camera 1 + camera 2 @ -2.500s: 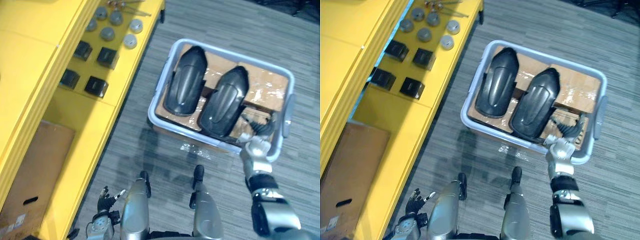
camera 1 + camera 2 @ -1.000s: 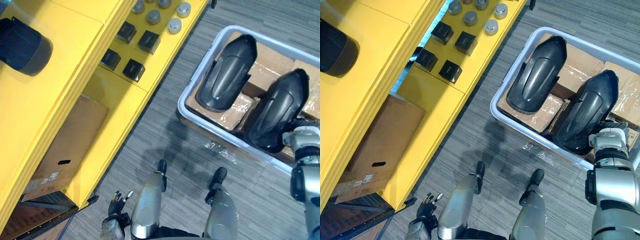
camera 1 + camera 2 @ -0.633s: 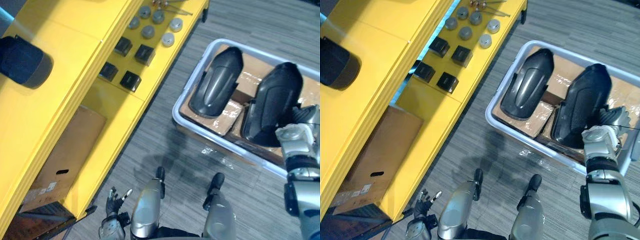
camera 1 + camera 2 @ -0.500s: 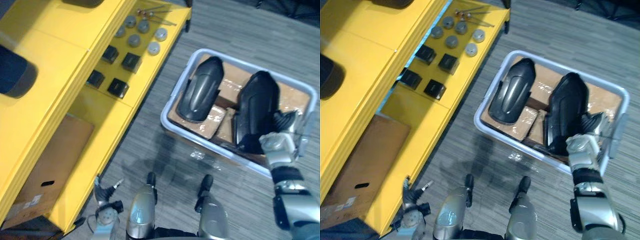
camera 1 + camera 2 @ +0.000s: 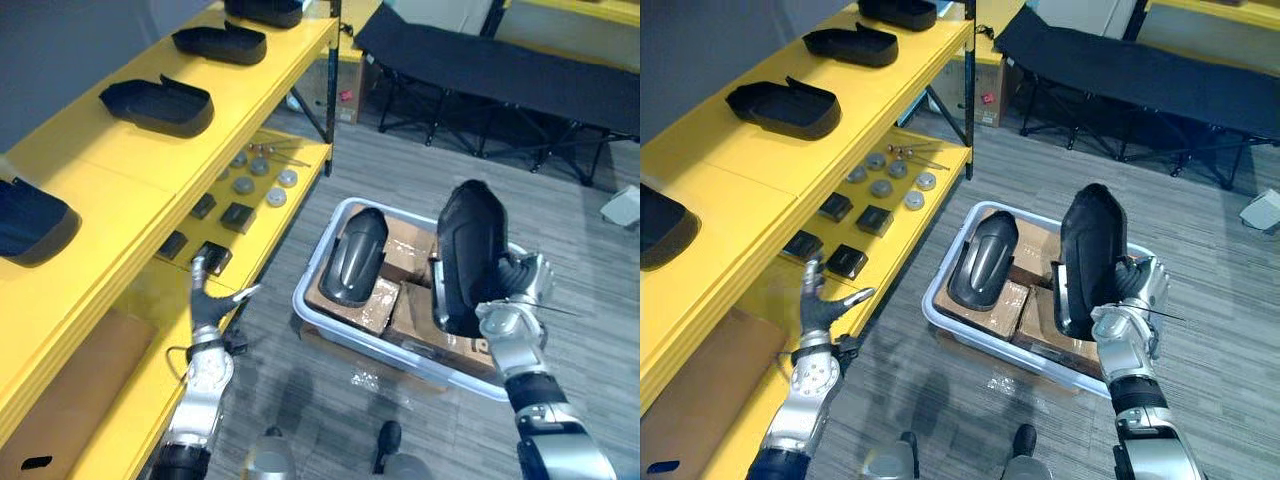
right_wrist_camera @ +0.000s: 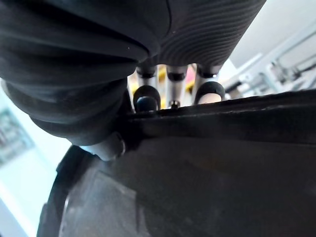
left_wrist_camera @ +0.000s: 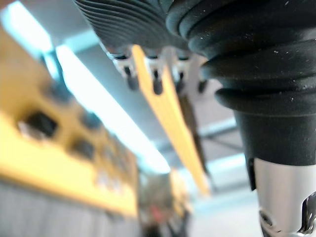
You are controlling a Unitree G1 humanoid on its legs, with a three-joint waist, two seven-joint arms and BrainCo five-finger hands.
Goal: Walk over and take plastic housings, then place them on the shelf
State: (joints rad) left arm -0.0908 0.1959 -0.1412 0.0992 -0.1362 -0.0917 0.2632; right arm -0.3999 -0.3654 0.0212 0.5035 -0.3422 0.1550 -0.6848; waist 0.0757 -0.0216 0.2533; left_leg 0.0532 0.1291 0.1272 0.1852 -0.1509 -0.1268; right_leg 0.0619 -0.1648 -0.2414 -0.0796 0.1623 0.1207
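Observation:
My right hand [image 5: 512,300] is shut on the rim of a black plastic housing [image 5: 468,255], holding it upright above the crate; in the right wrist view its fingers [image 6: 148,96] curl over the housing's edge [image 6: 207,123]. A second black housing [image 5: 352,256] lies on cardboard boxes inside the pale blue crate [image 5: 318,318]. My left hand [image 5: 207,297] is raised with straight spread fingers beside the yellow shelf [image 5: 150,200] and holds nothing. Four black housings [image 5: 158,103] lie along the shelf's top board.
The lower shelf board holds small black blocks [image 5: 236,215] and round grey discs [image 5: 266,181]. A cardboard box [image 5: 60,400] sits under the shelf at the lower left. A black folding cot [image 5: 480,70] stands behind the crate on the grey carpet.
The camera has tilted up, so the whole picture shifted. My right hand has lifted the right-hand housing out of the crate and stood it upright. My left hand has risen beside the shelf.

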